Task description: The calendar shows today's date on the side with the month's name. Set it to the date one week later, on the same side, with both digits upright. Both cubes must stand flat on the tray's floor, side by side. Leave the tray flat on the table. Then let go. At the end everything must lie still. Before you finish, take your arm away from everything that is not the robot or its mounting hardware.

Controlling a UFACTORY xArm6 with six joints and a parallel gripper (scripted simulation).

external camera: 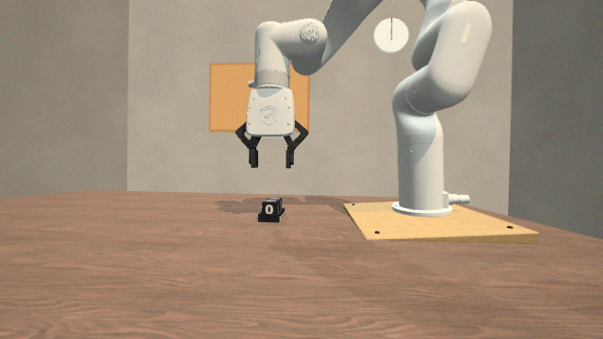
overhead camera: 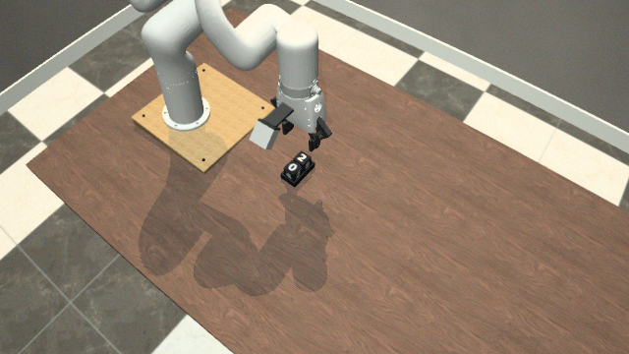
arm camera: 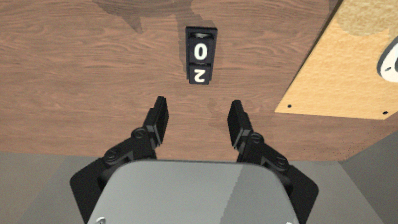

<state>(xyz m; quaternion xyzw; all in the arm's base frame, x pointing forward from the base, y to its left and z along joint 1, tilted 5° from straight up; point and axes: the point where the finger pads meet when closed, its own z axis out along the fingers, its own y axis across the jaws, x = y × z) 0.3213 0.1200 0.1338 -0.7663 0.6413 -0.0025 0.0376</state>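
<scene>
The small black tray [overhead camera: 305, 174] [external camera: 270, 218] [arm camera: 201, 29] stands on the table with two black cubes side by side. The cube nearer the exterior camera [overhead camera: 293, 167] [external camera: 269, 209] [arm camera: 200, 51] has a white 2 on top and a 0 on its end face. The other cube [overhead camera: 302, 157] [arm camera: 199, 75] has a 0 on top; it is mostly hidden in the exterior view. Whether the cubes touch the tray's floor cannot be seen. The month's name is not readable. My gripper [overhead camera: 301, 138] [external camera: 271, 165] [arm camera: 198, 108] is open and empty, well above the tray and cubes, touching neither.
The arm's wooden base board [overhead camera: 236, 100] [external camera: 424, 226] [arm camera: 320, 85] lies on the table, on the right side in the wrist view and in the exterior view. The table [overhead camera: 418, 236] extends around the tray. The arm's shadow falls across it.
</scene>
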